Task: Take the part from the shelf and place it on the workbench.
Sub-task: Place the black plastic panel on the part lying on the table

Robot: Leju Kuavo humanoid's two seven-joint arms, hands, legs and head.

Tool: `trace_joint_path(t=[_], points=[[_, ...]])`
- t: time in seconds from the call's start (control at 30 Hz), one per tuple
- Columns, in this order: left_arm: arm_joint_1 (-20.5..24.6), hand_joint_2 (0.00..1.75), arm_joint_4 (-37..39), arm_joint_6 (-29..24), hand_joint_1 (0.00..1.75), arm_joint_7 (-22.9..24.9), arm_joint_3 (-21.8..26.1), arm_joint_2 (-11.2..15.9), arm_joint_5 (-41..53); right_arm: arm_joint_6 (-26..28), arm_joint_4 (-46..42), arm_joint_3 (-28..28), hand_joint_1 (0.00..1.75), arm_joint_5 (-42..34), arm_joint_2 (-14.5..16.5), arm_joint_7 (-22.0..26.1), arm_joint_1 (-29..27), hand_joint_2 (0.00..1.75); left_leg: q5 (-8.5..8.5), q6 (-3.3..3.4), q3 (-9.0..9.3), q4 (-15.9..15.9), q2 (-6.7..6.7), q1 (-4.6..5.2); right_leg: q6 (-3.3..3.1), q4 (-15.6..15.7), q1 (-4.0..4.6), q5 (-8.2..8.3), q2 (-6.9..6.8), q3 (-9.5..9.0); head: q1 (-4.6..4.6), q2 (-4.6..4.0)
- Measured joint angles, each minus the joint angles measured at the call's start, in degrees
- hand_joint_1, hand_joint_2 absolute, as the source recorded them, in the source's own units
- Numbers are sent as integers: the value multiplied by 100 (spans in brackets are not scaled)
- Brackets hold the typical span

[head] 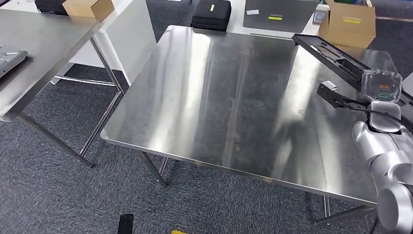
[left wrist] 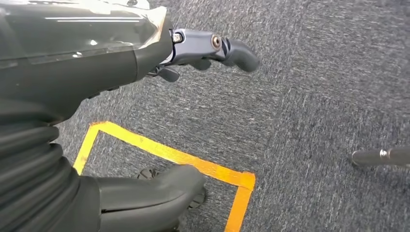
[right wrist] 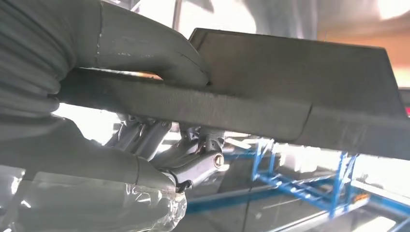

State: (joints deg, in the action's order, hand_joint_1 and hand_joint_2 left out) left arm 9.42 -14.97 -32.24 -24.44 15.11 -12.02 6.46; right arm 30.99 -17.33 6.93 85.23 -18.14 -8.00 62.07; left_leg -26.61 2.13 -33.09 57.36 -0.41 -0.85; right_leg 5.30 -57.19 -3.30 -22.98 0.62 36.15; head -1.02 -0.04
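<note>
1. The right hand (right wrist: 145,121) carries the black flat part (head: 331,53) over the steel table (head: 219,107) at about 2 o'clock in the head view, apparently clear of the surface and, I judge, held out for setting down.
2. Its thumb presses one face and its fingers (right wrist: 193,159) clamp the other, closed tight on the part's edge.
3. The left hand (left wrist: 145,72) hangs over grey carpet (left wrist: 314,72); its fingers (left wrist: 227,48) are loosely apart, holding nothing.

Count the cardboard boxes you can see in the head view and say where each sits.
2. One cardboard box sits on the white desk behind the far-left steel table; the other stands open behind the workbench, far right. Others may be hidden.
</note>
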Motion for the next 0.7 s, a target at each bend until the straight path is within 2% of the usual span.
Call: trace_joint_path(t=[0.1,0.23,0.3,0.33,0.43,0.47,0.57,0.7], points=[[26,175,0,0,0,19,-12,11,14,1,16,7,173,2,124,4,-46,175,47,81,16,-21,1,4,-25,0,13,-17,19,-2,-18,0],[32,175,0,0,0,25,-22,13,19,3,29,9,173,2,195,6,-57,175,55,105,27,-57,16,-2,-64,-3,55,-41,19,-3,-18,0],[33,175,0,0,0,34,-41,13,26,13,30,15,173,2,220,41,-58,175,34,79,38,-87,24,-15,-74,-7,79,-47,15,-2,-16,0],[33,175,0,-1,0,43,-54,13,30,23,30,28,173,2,242,72,-58,175,22,45,43,-100,26,-22,-77,-9,89,-48,13,-2,-15,0],[37,175,0,2,0,47,-85,10,35,85,30,122,173,2,357,169,-70,175,9,-108,48,-111,31,-34,-107,-13,109,-45,12,-4,-13,0],[40,175,0,10,0,23,-90,8,34,118,30,171,173,2,403,194,-82,175,9,-140,48,-111,34,-31,-120,-14,116,-42,12,-6,-13,0],[54,175,0,-7,0,-129,-100,2,44,231,30,323,173,2,530,287,-152,175,11,-162,45,-102,30,-1,-133,-13,132,-39,6,-10,-11,0],[65,175,-2,-429,0,-582,-142,-3,207,367,30,571,173,2,672,438,-282,175,5,-153,38,-76,24,52,-133,-12,122,-39,-10,-15,-12,0]])
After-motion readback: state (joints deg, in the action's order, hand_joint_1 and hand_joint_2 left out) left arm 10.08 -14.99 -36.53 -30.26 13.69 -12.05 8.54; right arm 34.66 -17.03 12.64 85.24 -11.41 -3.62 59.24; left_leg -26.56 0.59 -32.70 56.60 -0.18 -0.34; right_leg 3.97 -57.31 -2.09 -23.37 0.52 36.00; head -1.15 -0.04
